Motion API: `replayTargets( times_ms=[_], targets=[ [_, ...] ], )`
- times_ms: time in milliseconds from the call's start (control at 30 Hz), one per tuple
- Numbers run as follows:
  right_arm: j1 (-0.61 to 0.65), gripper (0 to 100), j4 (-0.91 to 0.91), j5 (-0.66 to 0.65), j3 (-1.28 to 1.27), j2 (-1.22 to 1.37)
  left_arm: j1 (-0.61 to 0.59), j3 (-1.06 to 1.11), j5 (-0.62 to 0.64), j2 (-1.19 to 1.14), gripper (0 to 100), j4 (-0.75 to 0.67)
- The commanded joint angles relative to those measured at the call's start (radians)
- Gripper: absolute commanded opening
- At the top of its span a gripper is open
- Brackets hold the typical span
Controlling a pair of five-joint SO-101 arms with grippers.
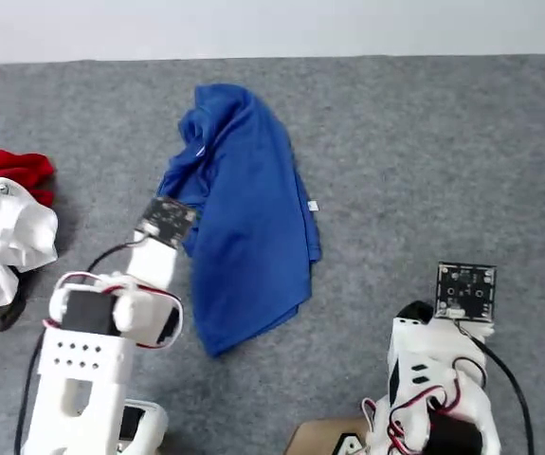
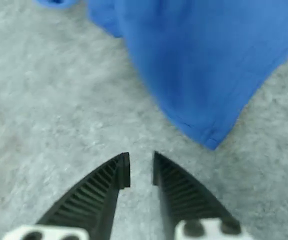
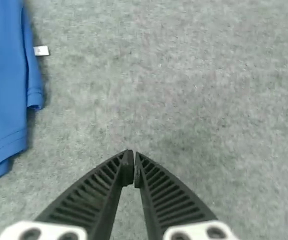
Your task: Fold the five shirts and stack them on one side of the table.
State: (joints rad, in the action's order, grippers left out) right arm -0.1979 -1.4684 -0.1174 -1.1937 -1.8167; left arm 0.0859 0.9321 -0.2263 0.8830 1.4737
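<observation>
Shirt point(image 1: 253, 227) in blue lies crumpled (left pincer point(image 2: 140, 169) parted, just beside it).

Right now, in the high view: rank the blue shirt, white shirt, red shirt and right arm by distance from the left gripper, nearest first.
1. Blue shirt: right beside the left gripper, mid-view.
2. White shirt: at the left edge.
3. Red shirt: just behind the white one, barely farther; nearly a tie.
4. Right arm: far across, lower right.
</observation>
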Motion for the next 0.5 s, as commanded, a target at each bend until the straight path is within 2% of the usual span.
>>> replayTargets(
  times_ms=[0,233,467],
  targets=[
    [-0.024,0.8,-0.007,-0.011,0.049,0.008,0.081,0.039,-0.003,0.006,13,-0.061],
    [-0.024,0.8,-0.007,-0.009,0.049,0.016,0.124,0.056,-0.003,-0.241,13,-0.173],
    [-0.025,0.8,0.005,-0.006,0.051,0.183,0.184,0.047,-0.008,-0.528,13,-0.255]
  ],
)
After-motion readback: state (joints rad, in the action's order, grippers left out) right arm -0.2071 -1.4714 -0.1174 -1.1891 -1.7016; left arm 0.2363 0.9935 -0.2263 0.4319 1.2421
